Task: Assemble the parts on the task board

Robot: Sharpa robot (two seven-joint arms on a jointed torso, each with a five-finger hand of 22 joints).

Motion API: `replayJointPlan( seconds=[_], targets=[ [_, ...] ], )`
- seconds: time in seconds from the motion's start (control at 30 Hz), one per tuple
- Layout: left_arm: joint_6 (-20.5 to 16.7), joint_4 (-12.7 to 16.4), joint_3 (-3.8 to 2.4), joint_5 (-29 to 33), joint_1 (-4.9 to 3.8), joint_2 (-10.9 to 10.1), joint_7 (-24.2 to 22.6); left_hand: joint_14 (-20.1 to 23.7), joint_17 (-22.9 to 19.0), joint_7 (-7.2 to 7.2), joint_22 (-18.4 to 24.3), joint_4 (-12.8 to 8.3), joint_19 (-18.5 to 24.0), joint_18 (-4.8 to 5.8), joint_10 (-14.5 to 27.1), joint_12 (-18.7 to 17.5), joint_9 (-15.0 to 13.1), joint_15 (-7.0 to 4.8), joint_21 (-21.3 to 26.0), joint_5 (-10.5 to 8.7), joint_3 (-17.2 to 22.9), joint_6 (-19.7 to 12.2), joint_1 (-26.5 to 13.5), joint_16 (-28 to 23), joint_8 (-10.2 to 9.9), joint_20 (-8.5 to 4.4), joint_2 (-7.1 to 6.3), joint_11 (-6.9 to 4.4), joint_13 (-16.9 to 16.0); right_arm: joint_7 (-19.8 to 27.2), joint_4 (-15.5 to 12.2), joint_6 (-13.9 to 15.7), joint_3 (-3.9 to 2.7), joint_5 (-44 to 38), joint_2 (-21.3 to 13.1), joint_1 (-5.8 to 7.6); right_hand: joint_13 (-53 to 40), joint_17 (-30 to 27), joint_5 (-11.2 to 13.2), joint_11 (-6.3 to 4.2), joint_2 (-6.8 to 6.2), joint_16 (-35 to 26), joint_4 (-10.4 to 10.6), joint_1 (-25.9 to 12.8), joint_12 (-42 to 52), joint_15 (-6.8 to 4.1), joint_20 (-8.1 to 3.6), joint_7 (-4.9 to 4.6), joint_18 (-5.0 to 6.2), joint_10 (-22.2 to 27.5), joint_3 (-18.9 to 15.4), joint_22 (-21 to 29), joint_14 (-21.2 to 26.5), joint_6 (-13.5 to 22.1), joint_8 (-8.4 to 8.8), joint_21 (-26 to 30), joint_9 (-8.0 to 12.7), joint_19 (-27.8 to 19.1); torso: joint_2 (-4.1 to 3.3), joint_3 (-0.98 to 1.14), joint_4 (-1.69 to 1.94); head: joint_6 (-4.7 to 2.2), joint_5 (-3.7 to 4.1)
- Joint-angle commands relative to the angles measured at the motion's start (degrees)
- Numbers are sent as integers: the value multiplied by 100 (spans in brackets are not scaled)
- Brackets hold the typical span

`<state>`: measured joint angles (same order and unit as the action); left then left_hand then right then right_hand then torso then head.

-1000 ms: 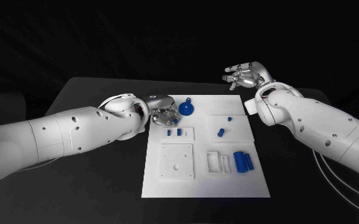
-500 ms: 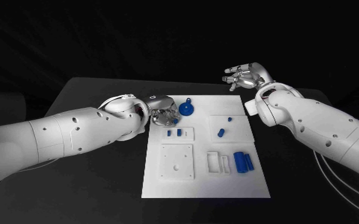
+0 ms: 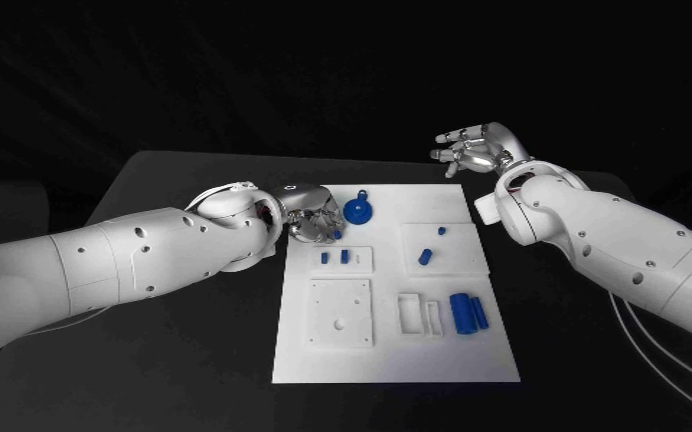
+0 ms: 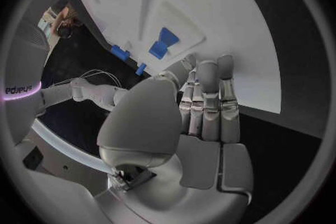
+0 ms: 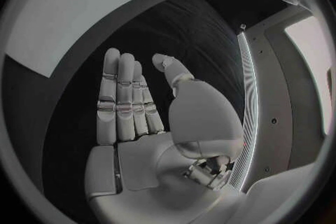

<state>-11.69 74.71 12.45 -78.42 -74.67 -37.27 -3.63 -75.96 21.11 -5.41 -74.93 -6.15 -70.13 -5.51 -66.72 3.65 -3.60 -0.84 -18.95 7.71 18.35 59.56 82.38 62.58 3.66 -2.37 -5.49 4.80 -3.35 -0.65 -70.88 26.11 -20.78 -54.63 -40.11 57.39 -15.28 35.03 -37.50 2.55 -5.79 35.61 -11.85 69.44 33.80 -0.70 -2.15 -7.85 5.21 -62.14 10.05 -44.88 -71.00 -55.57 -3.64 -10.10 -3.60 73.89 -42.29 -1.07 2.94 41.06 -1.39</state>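
Black table (image 3: 173, 182) under everything, with the white task board (image 3: 397, 352) in its middle. I see my left hand (image 3: 307, 214) at the board's far left corner, fingers straight and pressed side by side, holding nothing. My right hand (image 3: 476, 148) hangs beyond the far right corner, fingers extended, empty. A round blue part (image 3: 359, 212) lies just beside the left hand; other blue parts (image 3: 467, 312) sit nearer the near right edge.
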Motion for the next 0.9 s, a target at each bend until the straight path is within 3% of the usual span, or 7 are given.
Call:
replayJointPlan(
  seconds=[0.03,0.23,0.47,0.57,0.73,0.83,0.9],
  targets=[
    [58,-89,24,-70,30,-51,196,42,-18,2,-133,-42,40,-119,19,-7,4,-5,-71,-16,21,-18,20,41,-11,27,-40,5,-1,-22,-44,-213,-1,-81,-64,-25,159,-14,-1,15,1,-34,-2,44,-161,1,19,-2,-31,5,-35,14,62,25,13,32,3,-39,-2,1,-8,-14,4],
    [39,-233,-20,13,29,-139,173,44,-56,-32,-134,-93,94,-140,23,-7,4,-5,-193,-3,69,5,60,40,-11,26,-57,13,-1,10,-164,-751,-2,-246,-272,-59,1159,104,101,123,42,218,-146,-52,-1480,-42,-26,13,116,-287,191,-172,-240,-282,23,-233,-8,250,1,5,5,-33,0],
    [-60,-533,-237,675,25,-205,83,106,-142,-127,-89,-8,125,-136,37,-6,2,8,-194,-188,-9,66,-59,-91,-8,61,-66,17,0,171,-393,-1472,-2,-1055,-561,-130,1169,333,174,35,183,561,-363,26,-2108,-172,-149,130,178,-709,441,-537,-617,-841,-6,-639,-98,533,4,4,-13,-60,8],
    [-295,-669,-352,1336,23,-240,-144,417,-491,-198,210,184,405,-48,4,-4,0,35,266,-197,-123,154,-199,-879,-8,110,-40,37,-2,123,-542,-1624,-2,-1484,-681,-178,1167,393,225,4,229,596,-404,32,-2420,-197,-180,162,179,-917,486,-710,-701,-937,2,-756,-107,532,10,1,-9,-72,66],
    [-534,-738,-431,2841,21,-317,-598,761,-1257,-229,1144,398,858,160,-9,-8,2,211,1306,-181,-232,111,-302,-2817,-13,269,9,82,-2,-147,-771,-1926,-2,-2199,-794,-265,1169,433,728,40,247,625,-406,-12,-2943,-194,-175,161,219,-1045,788,-812,-863,-901,5,-829,-50,614,11,-3,-10,-85,92],
    [-505,-709,-452,3811,21,-374,-913,1162,-1719,-274,1959,527,1519,291,163,5,2,533,1555,-190,-195,-21,-374,-4243,-9,566,63,200,-8,-338,-920,-2034,-2,-2657,-839,-328,1173,441,912,55,219,611,-377,-44,-3024,-181,-157,178,225,-1016,919,-826,-884,-993,1,-823,-34,625,13,-16,-10,-97,125],
    [-479,-680,-460,4249,21,-402,-1094,1414,-1745,-299,2804,576,1907,278,470,-4,0,791,1567,-258,-398,-97,-386,-5241,-2,817,60,317,7,-454,-999,-2016,-1,-2932,-860,-361,1169,436,1144,30,219,581,-367,-21,-3021,-190,-159,203,216,-1086,1003,-824,-856,-1096,-1,-798,-36,596,12,-21,-8,-109,132]
  ],
)
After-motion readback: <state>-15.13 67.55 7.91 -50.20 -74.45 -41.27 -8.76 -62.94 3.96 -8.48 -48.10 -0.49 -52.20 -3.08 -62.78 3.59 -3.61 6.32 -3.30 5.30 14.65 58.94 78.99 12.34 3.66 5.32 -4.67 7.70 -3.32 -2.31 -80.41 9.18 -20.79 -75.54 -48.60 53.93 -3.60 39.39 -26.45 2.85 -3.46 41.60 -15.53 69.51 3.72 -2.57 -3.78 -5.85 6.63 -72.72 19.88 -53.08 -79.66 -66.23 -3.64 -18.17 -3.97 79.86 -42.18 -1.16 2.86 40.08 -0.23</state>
